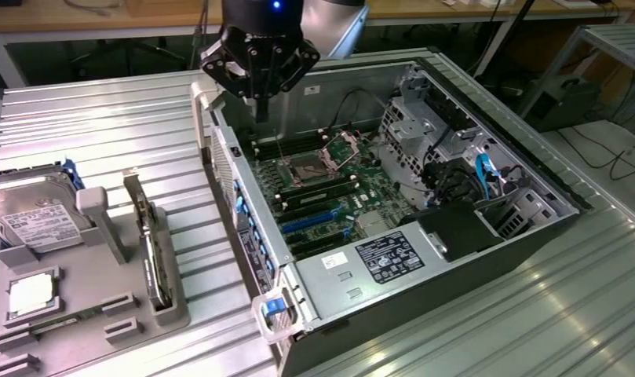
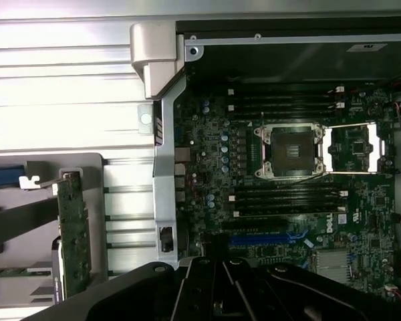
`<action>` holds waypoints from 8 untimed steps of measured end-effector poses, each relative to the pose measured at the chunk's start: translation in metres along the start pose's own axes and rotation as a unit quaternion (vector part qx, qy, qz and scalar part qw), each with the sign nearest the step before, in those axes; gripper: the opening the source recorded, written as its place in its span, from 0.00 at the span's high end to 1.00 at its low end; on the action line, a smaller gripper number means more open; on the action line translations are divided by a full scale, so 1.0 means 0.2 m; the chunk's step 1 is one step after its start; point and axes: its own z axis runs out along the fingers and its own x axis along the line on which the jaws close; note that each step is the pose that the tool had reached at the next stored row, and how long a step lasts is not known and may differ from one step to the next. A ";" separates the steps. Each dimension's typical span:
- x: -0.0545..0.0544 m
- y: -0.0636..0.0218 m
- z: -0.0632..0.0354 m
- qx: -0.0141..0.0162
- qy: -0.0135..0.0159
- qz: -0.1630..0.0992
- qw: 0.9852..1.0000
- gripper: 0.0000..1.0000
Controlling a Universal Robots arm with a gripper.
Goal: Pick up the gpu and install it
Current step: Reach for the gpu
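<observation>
Overhead, jaws shut, empty, above case (image 1: 328, 330), gpu (image 2: 73, 234) edge-on in tray (image 1: 76, 292), hard drive (image 1: 29, 212) in exterior view

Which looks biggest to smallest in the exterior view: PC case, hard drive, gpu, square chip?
1. PC case, by far.
2. hard drive.
3. gpu: stands on edge, a thin strip; about as long as the drive, so these two are close.
4. square chip, smallest.

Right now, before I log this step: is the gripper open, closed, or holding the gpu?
Gripper: closed, holding nothing, above the open computer case. The gpu stands in its holder outside the case.
</observation>
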 end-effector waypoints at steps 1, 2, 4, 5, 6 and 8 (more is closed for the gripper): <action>0.01 -0.002 0.000 0.000 0.000 0.000 1.000 0.89; 0.01 -0.003 -0.001 0.000 0.000 0.000 1.000 0.89; 0.02 -0.004 -0.001 0.000 0.000 0.000 1.000 0.89; 0.03 -0.005 -0.001 0.000 0.000 0.000 1.000 0.89; 0.03 -0.005 -0.001 0.000 0.000 0.000 1.000 0.89; 0.07 -0.011 -0.002 0.000 0.000 0.000 1.000 0.89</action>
